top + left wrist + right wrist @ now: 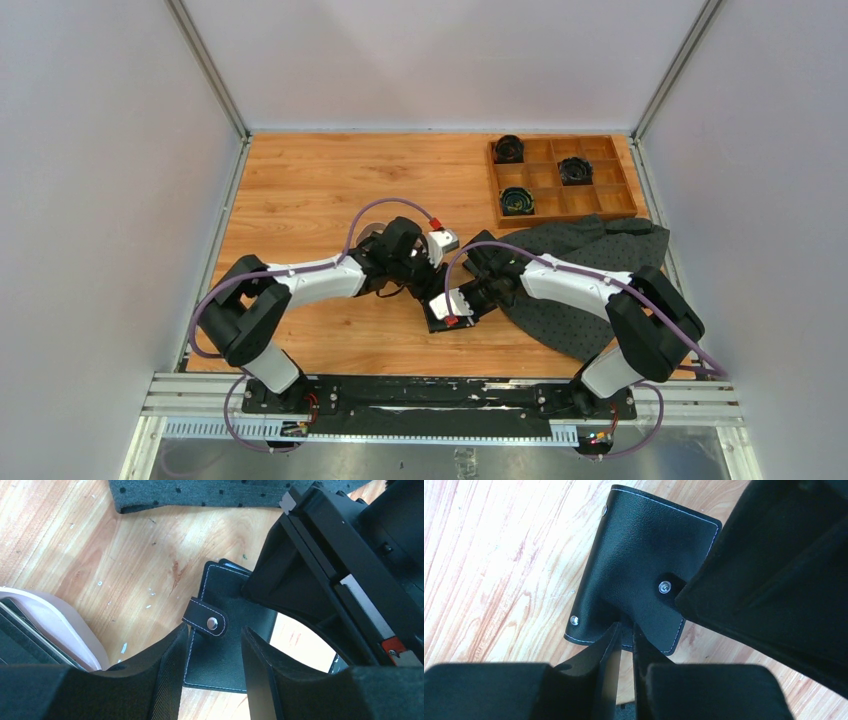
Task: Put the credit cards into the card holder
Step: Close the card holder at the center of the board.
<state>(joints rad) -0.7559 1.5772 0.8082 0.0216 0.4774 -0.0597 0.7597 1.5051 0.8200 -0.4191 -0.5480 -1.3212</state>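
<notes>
Right wrist view gives us the small black leather-like bifold card holder (639, 555), white-stitched, lying outer cover up on the light wooden desk (499, 555). The right end effector (624, 635) has its two fingers drawn almost together at the holder's near edge, and to us they are over that edge, not pinching it (only a dark sliver separates them). From the left wrist we see the holder's snap tab (206, 617), its metal stud facing up, with its tip between the fingers of the left end effector (215, 635). Those fingers stand apart on either side of the tab and are not closed on anything.

From above, both arms meet over the holder in the near half of the desk, roughly at its middle. Near the holder on the left, a pale-rimmed tray (60, 625) shows only part of its edge. A dark grey dotted cloth (600, 290) lies to the right, under the right arm. Beyond it, in the far right corner, sits a wooden compartment box (562, 180) with three dark round objects (508, 149) in separate cells.
</notes>
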